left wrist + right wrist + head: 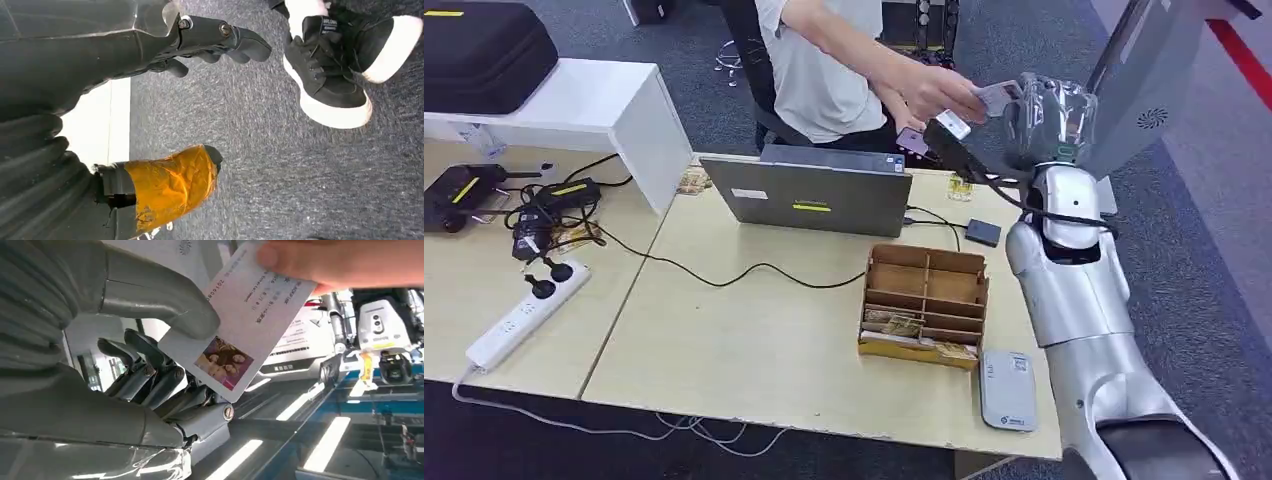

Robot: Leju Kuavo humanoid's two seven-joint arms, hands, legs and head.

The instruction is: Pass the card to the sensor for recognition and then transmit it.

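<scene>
My right hand is raised beyond the table's far right corner and pinches a white card. In the right wrist view the thumb lies on the card, which bears a small photo and printed text, and the darker fingers sit under it. A person's hand grips the card's other end, their fingertips on it. The grey card sensor lies flat on the table's near right corner. My left hand hangs over the carpet, its fingers and orange-taped thumb apart, holding nothing.
A wooden divided box with cards stands beside the sensor. A grey laptop sits behind it, with a small dark device on a cable to its right. A power strip and cables lie left. The person's shoes stand on the carpet.
</scene>
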